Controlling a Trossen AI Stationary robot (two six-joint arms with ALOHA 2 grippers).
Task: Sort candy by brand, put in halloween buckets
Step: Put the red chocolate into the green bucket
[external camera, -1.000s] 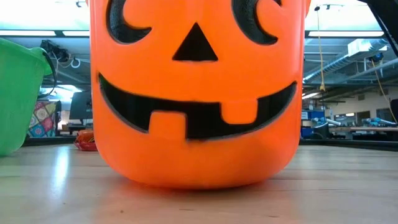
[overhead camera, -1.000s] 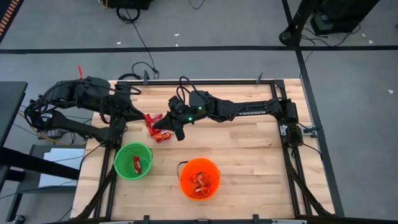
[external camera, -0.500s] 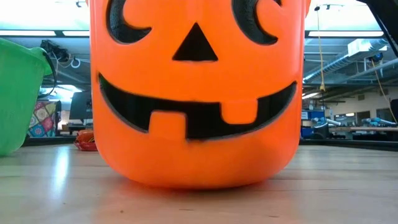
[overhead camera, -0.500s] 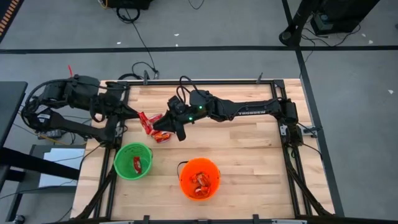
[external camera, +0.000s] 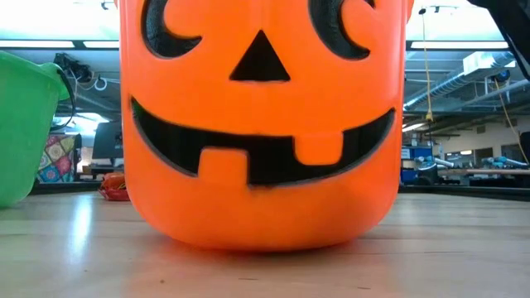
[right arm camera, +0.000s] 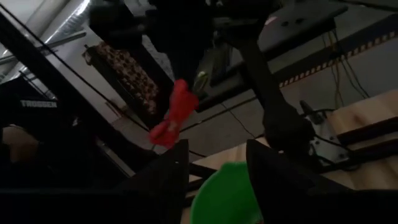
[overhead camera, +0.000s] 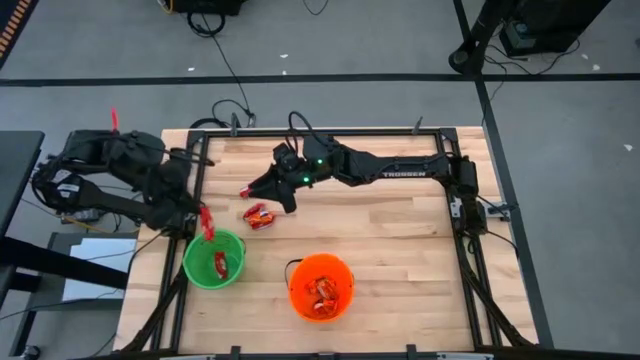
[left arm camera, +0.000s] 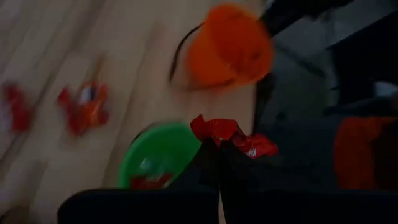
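Comparing this moment with a second ago, we see the left claw (overhead camera: pixel 205 222) has swung away from the middle of the counter (overhead camera: pixel 400 225) to the near-left edge, and it is clamped tight on a red-wrapped candy (overhead camera: pixel 206 221) just above the far rim of the green bucket (overhead camera: pixel 214 259). Earlier that red piece sat between the two claws beside the pile. The right claw (overhead camera: pixel 250 190) has let go and pulled back toward the far side; its fingers now stand apart with nothing between them. A small pile of red and orange candy (overhead camera: pixel 259 216) lies on the wood near it, apart from both buckets. The orange bucket (overhead camera: pixel 321 286) has not moved and holds several pieces; the green one holds at least one red piece.

The low view is almost filled by the orange bucket's jack-o'-lantern face (external camera: pixel 261 124), which hides most of both arms; only a sliver of the green bucket (external camera: pixel 25 124), a bit of candy (external camera: pixel 114 186) on the counter and part of a black arm show beside it. The left wrist view is smeared by motion, yet we can make out the red wrapper (left arm camera: pixel 233 137) pinched at the fingertips over the green bucket (left arm camera: pixel 158 152). From the right wrist view we see the parted fingers (right arm camera: pixel 168 171) and, beyond them, the other arm's red candy (right arm camera: pixel 174 112).
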